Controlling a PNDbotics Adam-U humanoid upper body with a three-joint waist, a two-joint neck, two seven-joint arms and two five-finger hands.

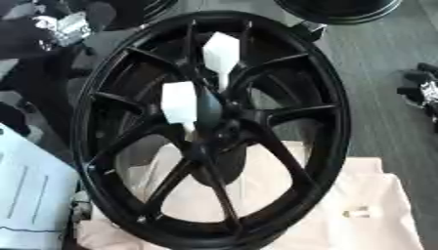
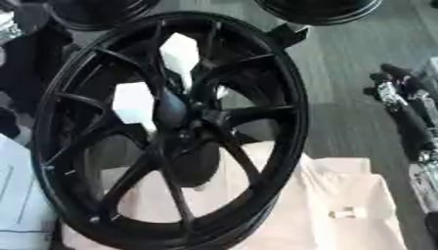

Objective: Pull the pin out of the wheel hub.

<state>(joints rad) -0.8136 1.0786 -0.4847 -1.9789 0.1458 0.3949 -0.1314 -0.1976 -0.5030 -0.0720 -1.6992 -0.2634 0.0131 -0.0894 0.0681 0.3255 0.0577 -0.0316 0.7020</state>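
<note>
Black metal fills most of the picture: a big spoked wheel (image 1: 214,129) lies nearly flat, face up, its lower rim resting on a pale cloth (image 1: 359,195) spread over the near right corner of the grey floor (image 1: 385,73). It looks heavy and rigid, so it should stay put under a pull.

Two more dark wheels show partly along the far edge. A white sheet (image 1: 30,195) lies at the near left corner.

At the right edge the right hand (image 2: 402,105), black with silver joints, hangs well apart from the wheel and has hold of nothing; whether its fingers are straight or curled I cannot tell. The left hand (image 1: 55,27) shows at the far left corner, dark and silver, also clear of the wheel; its fingers cannot be made out.

Two white pins stick out near the hub: the upper pin (image 1: 221,56) between the top spokes, the lower pin (image 1: 180,105) just left of the centre. Each has a broad flat head on a thinner stem. They look light, stiff and probably smooth; the flat head seems the best place to pinch, pulling straight out along the stem.
</note>
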